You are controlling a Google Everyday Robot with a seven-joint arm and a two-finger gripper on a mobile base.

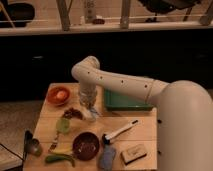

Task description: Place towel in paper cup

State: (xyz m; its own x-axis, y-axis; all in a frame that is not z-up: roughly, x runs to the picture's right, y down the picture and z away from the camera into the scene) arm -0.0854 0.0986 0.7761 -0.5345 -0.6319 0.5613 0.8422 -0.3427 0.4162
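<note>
My gripper [88,107] points down over the back left part of the wooden table [142,131], at the end of the white arm that reaches in from the right. A small pale object [91,115] sits right under its tip; I cannot tell whether it is the paper cup or the towel. A blue-grey folded cloth [106,157] lies at the table's front edge, well away from the gripper.
An orange bowl [58,95] stands left of the gripper and a green tray [125,103] right of it. Nearer the front are a dark bowl [85,145], a white-handled brush [120,132], a tan block [132,153], green vegetables [59,159] and a metal scoop [32,145].
</note>
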